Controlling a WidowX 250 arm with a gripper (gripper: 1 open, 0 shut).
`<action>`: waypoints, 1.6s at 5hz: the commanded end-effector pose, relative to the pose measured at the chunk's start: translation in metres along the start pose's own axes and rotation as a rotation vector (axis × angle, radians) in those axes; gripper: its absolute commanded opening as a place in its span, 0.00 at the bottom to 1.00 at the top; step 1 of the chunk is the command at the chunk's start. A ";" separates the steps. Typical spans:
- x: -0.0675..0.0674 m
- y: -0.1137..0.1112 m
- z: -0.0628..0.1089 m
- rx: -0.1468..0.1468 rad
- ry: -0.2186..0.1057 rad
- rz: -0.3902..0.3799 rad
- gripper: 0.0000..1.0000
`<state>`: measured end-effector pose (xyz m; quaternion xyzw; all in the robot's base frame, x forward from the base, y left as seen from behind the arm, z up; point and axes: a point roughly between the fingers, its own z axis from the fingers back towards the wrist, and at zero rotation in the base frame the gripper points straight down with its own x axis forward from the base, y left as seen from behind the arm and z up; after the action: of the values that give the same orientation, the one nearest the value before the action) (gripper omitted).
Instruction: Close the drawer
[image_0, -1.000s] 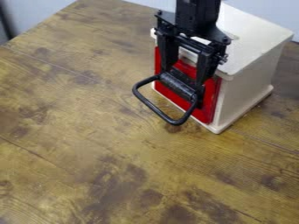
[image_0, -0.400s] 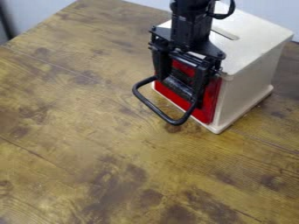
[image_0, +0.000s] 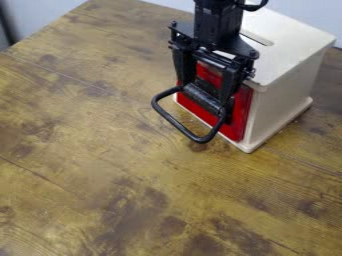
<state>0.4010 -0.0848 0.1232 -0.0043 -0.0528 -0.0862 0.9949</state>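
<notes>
The red drawer (image_0: 230, 122) sits in the pale wooden casing (image_0: 286, 72) at the upper right, its front nearly flush with the casing face. A black plate (image_0: 203, 96) covers part of its front, and the large black wire loop handle (image_0: 179, 115) hangs down toward the table. My black gripper (image_0: 210, 68) comes down from the top, right in front of the drawer's upper face. Its two fingers (image_0: 177, 62) stand apart, with nothing between them. The gripper hides the upper part of the drawer front.
The casing has a slot (image_0: 271, 43) on top. Brown wooden tabletop (image_0: 94, 150) spreads to the left and front. The table's far left corner edge (image_0: 11, 40) shows at the upper left.
My gripper has risen a little and shifted slightly left, away from the drawer front. The drawer and its handle have stayed in place.
</notes>
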 end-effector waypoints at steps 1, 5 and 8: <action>0.012 0.016 0.029 -0.007 -0.092 0.016 1.00; 0.005 0.018 0.002 -0.019 -0.056 -0.132 1.00; 0.005 0.034 -0.002 -0.027 -0.065 -0.302 1.00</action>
<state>0.4092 -0.0642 0.0980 -0.0136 -0.0516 -0.2425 0.9687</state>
